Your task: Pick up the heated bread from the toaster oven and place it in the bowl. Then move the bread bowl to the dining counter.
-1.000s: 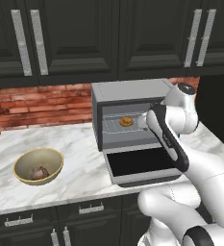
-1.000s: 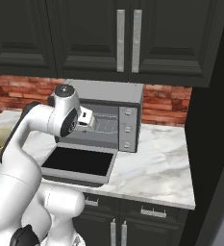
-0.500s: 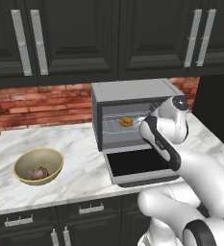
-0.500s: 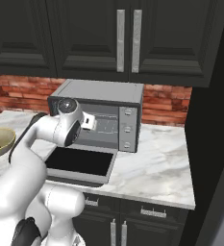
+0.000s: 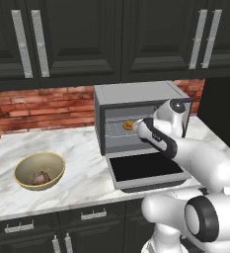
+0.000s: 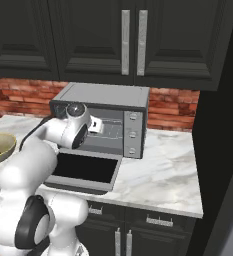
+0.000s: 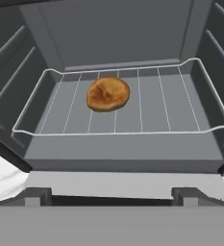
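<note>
The toaster oven (image 5: 136,93) (image 6: 105,95) stands on the marble worktop with its dark-glass door (image 5: 145,168) dropped flat. The heated bread (image 7: 108,94) (image 5: 128,125), a small golden bun, lies on the wire rack (image 7: 180,101), left of its middle. My gripper (image 5: 139,123) (image 6: 95,125) (image 7: 113,197) hangs at the oven mouth just short of the bread, open, with nothing between its fingers. The tan bowl (image 5: 22,165) (image 6: 3,142) sits on the worktop well to the left of the oven. The dining counter is out of view.
A dark brown lumpy piece (image 5: 39,177) lies inside the bowl. Dark upper cabinets (image 5: 77,39) hang over the oven, with a brick backsplash (image 5: 42,106) behind. Bare marble (image 6: 158,170) stretches right of the oven to a tall dark panel (image 6: 220,125).
The arm has folded lower and carried the hand left and forward, up to the oven mouth facing the bread. The jaws stay wide open.
</note>
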Controlling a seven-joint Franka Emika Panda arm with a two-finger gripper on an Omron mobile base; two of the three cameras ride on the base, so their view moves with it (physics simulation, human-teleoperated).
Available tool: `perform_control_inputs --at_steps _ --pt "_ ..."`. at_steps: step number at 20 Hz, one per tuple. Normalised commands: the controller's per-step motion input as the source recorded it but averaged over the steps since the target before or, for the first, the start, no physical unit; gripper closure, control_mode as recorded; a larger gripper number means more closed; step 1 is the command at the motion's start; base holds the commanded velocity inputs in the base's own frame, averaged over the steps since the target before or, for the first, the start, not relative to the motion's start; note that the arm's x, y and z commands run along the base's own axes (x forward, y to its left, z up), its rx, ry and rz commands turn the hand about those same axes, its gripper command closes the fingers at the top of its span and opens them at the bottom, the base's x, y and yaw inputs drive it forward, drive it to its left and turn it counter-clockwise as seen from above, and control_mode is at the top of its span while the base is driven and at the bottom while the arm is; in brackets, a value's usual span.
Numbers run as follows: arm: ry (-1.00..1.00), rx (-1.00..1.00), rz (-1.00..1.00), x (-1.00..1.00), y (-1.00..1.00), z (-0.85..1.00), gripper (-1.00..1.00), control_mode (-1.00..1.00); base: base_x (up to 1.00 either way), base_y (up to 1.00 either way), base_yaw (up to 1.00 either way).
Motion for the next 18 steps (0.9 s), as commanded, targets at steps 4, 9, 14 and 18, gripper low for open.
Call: perform_control_inputs --at_steps 4,9,14,18 --pt "0.00 0.00 0.00 0.35 0.00 -0.44 -1.00 -1.00 0.00 0.00 0.00" --pt "0.00 0.00 0.00 0.44 0.00 -0.29 -1.00 -1.00 0.00 0.00 0.00" --pt "0.00 0.00 0.00 0.43 0.00 -0.26 -1.00 -1.00 0.00 0.00 0.00" --pt "0.00 0.00 0.00 0.46 0.00 -0.19 -1.00 -1.00 0.00 0.00 0.00"
